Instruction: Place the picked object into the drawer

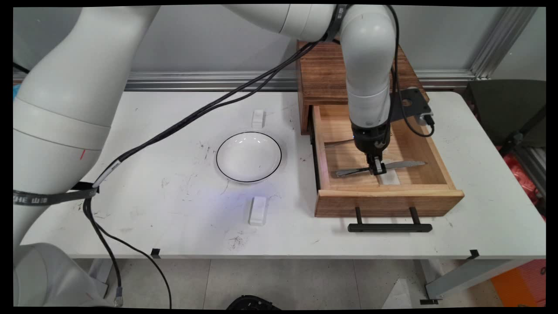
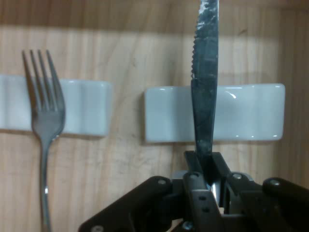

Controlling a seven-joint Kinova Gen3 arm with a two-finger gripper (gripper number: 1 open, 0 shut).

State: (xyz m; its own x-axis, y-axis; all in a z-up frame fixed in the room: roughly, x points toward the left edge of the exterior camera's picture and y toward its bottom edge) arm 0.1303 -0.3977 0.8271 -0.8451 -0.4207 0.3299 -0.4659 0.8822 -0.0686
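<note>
Your gripper is down inside the open wooden drawer at the right of the bench, and its fingers are closed on the knife, pinching it partway along its length. In the hand view the serrated blade runs straight up from between the fingers and crosses a white rest on the drawer floor.

What could go wrong, as a judgement: the grip is narrow and on smooth metal, so the knife could pivot or slip if you move off fast. Its length spans most of the drawer, so a tilted lift could catch an end on the drawer's side walls or front board. The fork lies just beside it on a second white rest; a sideways drift could knock it. The black cables hang low over the bench and could drag across the bowl.

Count what you have:
- one knife, held
- one fork, lying in the drawer towards the back
- two white rests inside the drawer
- two small white blocks on the bench, one behind the bowl and one in front of it
- one white bowl with a dark rim, left of the drawer, apart from it
- one drawer, pulled out of its wooden cabinet, with a black handle
</note>
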